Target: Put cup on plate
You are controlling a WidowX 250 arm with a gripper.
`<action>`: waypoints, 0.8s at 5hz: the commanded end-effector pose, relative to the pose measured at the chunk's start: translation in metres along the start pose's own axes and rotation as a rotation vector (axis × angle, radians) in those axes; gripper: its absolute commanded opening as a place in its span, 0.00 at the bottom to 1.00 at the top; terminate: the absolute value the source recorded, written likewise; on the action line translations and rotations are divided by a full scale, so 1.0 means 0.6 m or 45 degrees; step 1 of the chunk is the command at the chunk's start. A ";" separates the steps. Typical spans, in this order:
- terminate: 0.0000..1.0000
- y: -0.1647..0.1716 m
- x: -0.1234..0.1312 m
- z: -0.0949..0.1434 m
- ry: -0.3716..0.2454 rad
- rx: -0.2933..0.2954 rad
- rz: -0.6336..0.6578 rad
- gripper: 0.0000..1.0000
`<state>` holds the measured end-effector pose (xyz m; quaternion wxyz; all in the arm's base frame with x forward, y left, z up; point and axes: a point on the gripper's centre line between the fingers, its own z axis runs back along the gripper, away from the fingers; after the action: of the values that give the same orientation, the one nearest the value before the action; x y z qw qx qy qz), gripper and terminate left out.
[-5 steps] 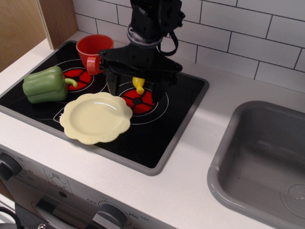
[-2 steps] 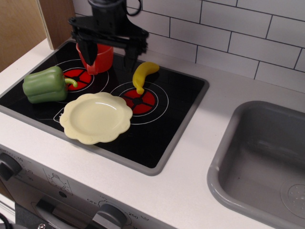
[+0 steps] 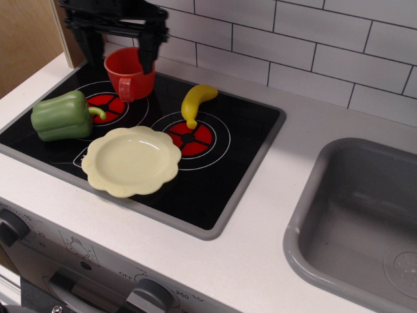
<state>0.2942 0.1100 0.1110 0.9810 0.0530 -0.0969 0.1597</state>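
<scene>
The red-orange cup (image 3: pixel 128 75) stands upright on the back left burner of the black stovetop (image 3: pixel 228 156), its handle towards the front. The pale cream-yellow scalloped plate (image 3: pixel 130 161) lies empty at the stovetop's front, apart from the cup. My black gripper (image 3: pixel 115 55) hangs over the cup at the top left, open and empty. One finger (image 3: pixel 147 55) hangs at the cup's right rim. The other finger stands to the cup's left and is in full view. I cannot tell whether the fingers touch the cup.
A green pepper (image 3: pixel 60 116) lies left of the plate. A yellow banana (image 3: pixel 195 102) lies by the right burner. A grey sink (image 3: pixel 358 215) is at the right. A white tiled wall stands behind, a wooden panel (image 3: pixel 32 39) at the left, and knobs (image 3: pixel 10 227) along the front.
My gripper has moved left and back, from over the right burner and banana to over the cup. The cup, plate, pepper and banana have not moved.
</scene>
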 end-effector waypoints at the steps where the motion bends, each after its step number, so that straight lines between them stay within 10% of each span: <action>1: 0.00 0.023 0.026 -0.004 0.013 -0.017 -0.005 1.00; 4: 0.00 0.008 0.013 -0.046 0.050 -0.092 -0.018 1.00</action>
<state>0.2994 0.1194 0.0763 0.9860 0.0129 -0.0663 0.1526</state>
